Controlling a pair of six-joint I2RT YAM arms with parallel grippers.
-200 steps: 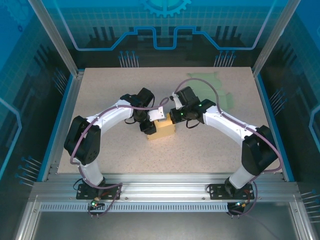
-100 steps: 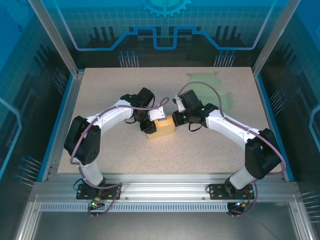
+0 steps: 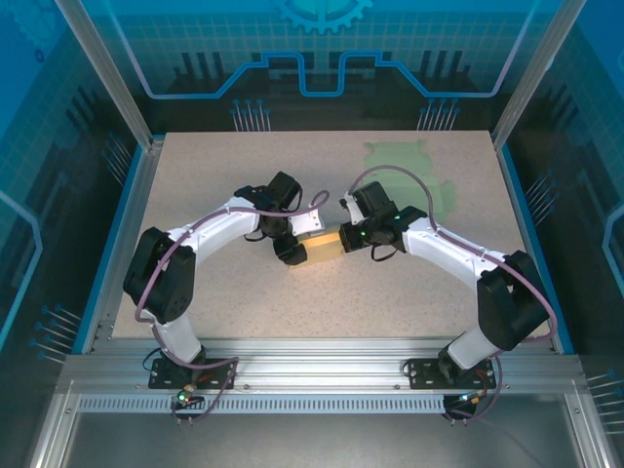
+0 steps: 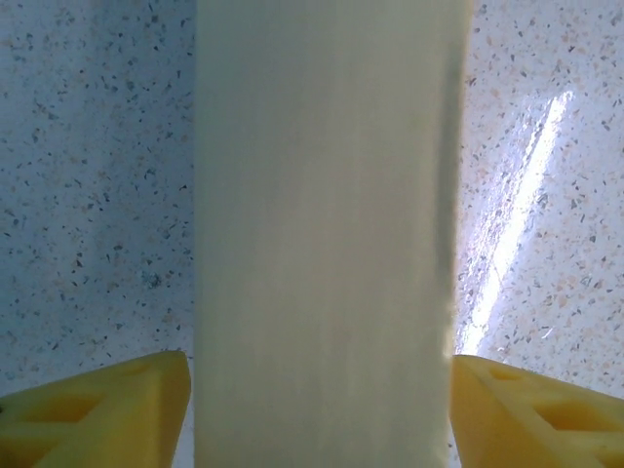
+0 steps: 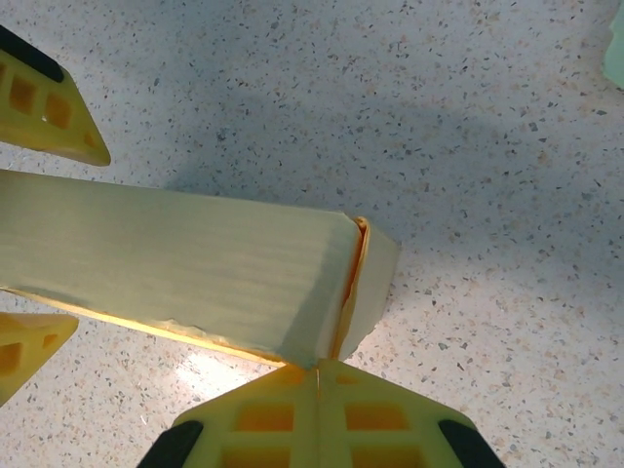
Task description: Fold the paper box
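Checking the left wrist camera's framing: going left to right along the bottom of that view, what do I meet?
Yellow finger → paper box → second yellow finger.

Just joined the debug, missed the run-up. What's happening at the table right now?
Both arms meet at the paper box mid-table. The left gripper is open, its fingers flanking the box's long sides. The right gripper is shut, its closed tips up against the box's end, by the folded end flap.
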